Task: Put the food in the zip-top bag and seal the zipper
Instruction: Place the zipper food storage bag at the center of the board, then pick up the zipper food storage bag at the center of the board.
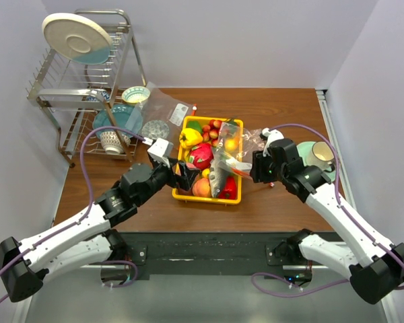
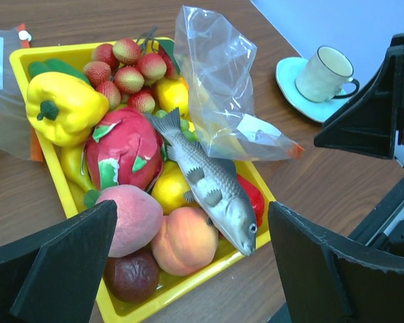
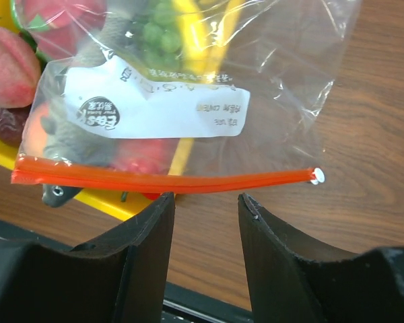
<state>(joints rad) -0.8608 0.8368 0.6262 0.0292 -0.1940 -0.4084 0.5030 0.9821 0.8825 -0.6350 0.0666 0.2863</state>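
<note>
The food fills a yellow tray [image 2: 188, 282]: a grey fish [image 2: 205, 185], a yellow pepper [image 2: 64, 104], a dragon fruit [image 2: 124, 148], peaches [image 2: 185, 239] and lychee-like red fruit [image 2: 128, 67]. The zip-top bag [image 2: 219, 81] lies crinkled over the tray's right side, nothing visibly inside it. My left gripper [image 2: 192, 222] hangs wide open above the tray's near end, around nothing. In the right wrist view the zipper [image 3: 168, 180] runs across just beyond my right gripper [image 3: 207, 200]. Its jaws stand apart with only bare table between them. The bag's white label [image 3: 161, 101] shows behind.
A dish rack [image 1: 87, 81] with a plate [image 1: 76, 37] and bowls stands at the back left. A flatter clear bag [image 1: 168, 111] lies behind the tray [image 1: 209, 200]. A cup on a pale blue saucer [image 1: 321, 155] sits right of my right arm.
</note>
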